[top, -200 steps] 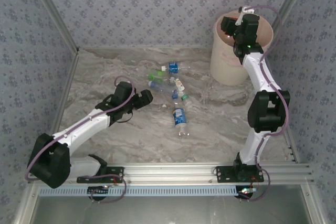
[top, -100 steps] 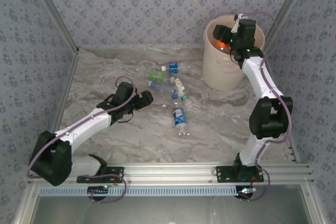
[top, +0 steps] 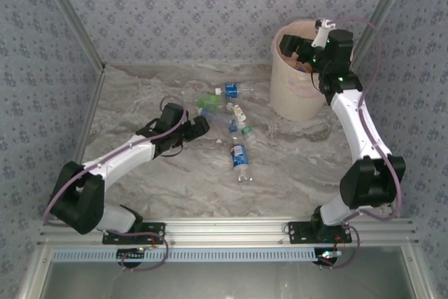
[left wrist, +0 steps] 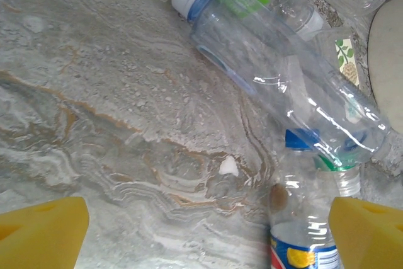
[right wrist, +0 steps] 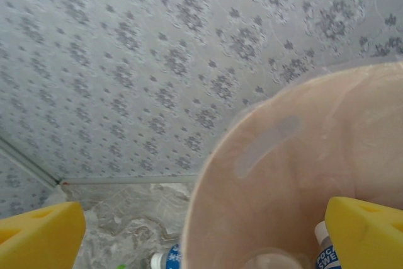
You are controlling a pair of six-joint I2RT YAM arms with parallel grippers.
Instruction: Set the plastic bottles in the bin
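Several plastic bottles (top: 231, 111) lie in a loose cluster mid-table, one with a blue label (top: 239, 155) nearest the arms. My left gripper (top: 199, 125) hovers just left of the cluster, open. In the left wrist view its yellow fingertips (left wrist: 41, 231) frame bare table, with a clear white-capped bottle (left wrist: 283, 86) and a blue-labelled bottle (left wrist: 302, 225) ahead to the right. The cream bin (top: 287, 92) stands at the far right. My right gripper (top: 299, 45) hangs open over its mouth, nothing between its fingertips (right wrist: 365, 231). A blue-labelled bottle (right wrist: 327, 255) lies inside the bin (right wrist: 296, 174).
Patterned walls close in the back and both sides, with metal posts in the corners. A blue-labelled bottle (top: 232, 91) lies between the cluster and the bin. A small white fleck (left wrist: 228, 167) sits on the marble tabletop (top: 140, 194). The aluminium rail (top: 231, 230) runs along the near edge.
The right gripper opened over the bin, and the orange thing seen at its jaws is gone. The bin shifted slightly left. The left arm reached further right toward the bottle cluster.
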